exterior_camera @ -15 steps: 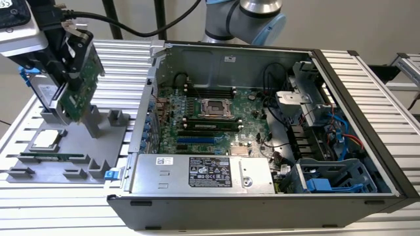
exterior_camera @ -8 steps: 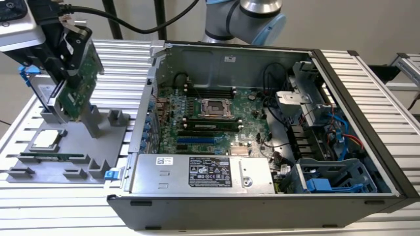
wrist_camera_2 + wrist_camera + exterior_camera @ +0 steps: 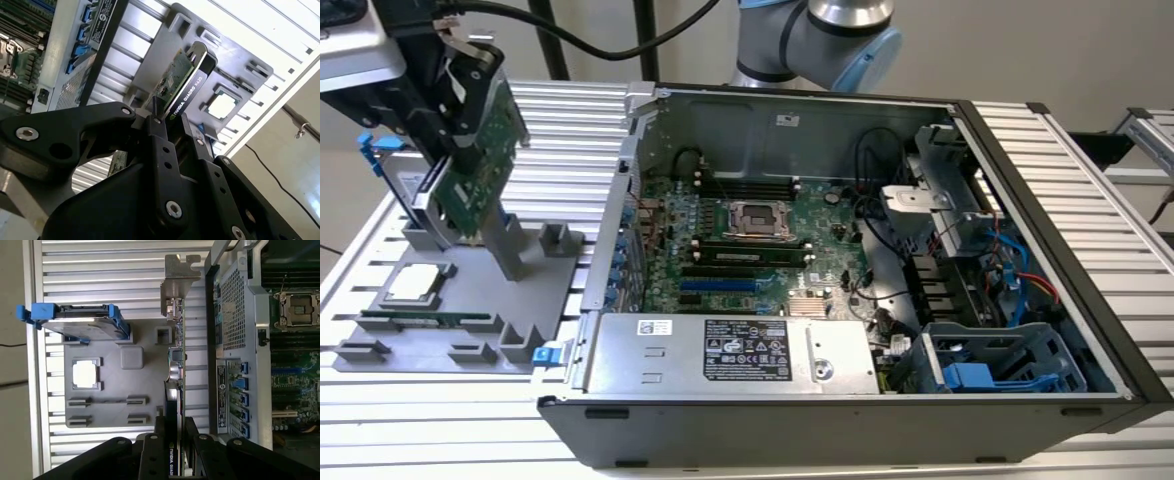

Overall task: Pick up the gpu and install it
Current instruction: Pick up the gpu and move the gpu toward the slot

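Exterior view: gripper (image 3: 454,140) above the grey tray (image 3: 487,298), clamped on the gpu (image 3: 478,165). The card stands upright with a slight tilt, green board face showing, its lower part down among the tray's posts. I cannot tell whether it touches them. This view takes in the whole open computer case (image 3: 854,430) beside the tray, with motherboard (image 3: 734,235) and power supply (image 3: 720,350) inside.

Second wrist view: the gpu (image 3: 186,82) shows its black cooler side and runs out from the gripper (image 3: 172,127) over the tray (image 3: 235,55). The fingers (image 3: 159,145) press on its two faces, closed narrow.

First wrist view: gpu (image 3: 175,375) seen edge-on above the side of the tray (image 3: 112,386) nearest the case (image 3: 235,315). Its silver bracket (image 3: 177,277) reaches past the tray's edge, at the end away from the gripper (image 3: 174,442).

Count:
- one gpu
- one hard drive (image 3: 82,322) with blue rails, at the tray's edge
- one processor chip (image 3: 85,375) on the tray, between hard drive and memory stick
- one memory stick (image 3: 107,401) in a tray slot
- one case
- two gripper fingers (image 3: 150,460)

Chip also seen in the exterior view (image 3: 411,283) and the second wrist view (image 3: 222,105).
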You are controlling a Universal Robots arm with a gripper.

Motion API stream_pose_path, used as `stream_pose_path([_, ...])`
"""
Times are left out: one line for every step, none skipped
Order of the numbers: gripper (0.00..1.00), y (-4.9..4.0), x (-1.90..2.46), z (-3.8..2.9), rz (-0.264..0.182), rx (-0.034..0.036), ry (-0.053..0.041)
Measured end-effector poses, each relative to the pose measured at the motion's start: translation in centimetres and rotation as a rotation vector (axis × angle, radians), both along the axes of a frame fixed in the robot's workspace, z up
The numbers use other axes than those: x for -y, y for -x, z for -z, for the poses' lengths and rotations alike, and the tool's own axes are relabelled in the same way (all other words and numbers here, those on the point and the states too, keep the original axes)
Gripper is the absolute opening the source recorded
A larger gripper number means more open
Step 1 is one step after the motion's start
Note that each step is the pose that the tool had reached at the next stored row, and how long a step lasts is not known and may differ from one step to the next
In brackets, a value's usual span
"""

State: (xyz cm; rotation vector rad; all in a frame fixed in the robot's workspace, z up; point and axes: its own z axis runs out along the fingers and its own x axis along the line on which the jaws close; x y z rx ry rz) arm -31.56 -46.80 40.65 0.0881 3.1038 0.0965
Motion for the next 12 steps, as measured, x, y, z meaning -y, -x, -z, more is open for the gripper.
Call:
stream_pose_path([0.0,0.0,0.0,-0.07,0.0,0.0001,-0.0001])
stream_pose_path([0.0,0.0,0.0,-0.15,0.0,0.0001,0.0])
stream_pose_path([0.0,0.0,0.0,-0.21,0.0,0.0001,-0.0001])
stream_pose_path([0.0,0.0,0.0,-0.28,0.0,0.0001,-0.0001])
stream_pose_path([0.0,0.0,0.0,-0.35,0.0,0.0,0.0])
stream_pose_path([0.0,0.0,0.0,-0.41,0.0,0.0,0.0])
stream_pose_path([0.0,0.0,0.0,-0.46,0.0,0.0001,-0.0001])
stream_pose_path([0.0,0.0,0.0,-0.52,0.0,0.0001,0.0])
stream_pose_path([0.0,0.0,0.0,-0.57,0.0,0.0,-0.0001])
stream_pose_path([0.0,0.0,0.0,-0.62,0.0,0.0001,0.0])
stream_pose_path([0.0,0.0,0.0,-0.67,0.0,0.0,0.0])
stream_pose_path([0.0,0.0,0.0,-0.72,0.0,0.0001,-0.0001])
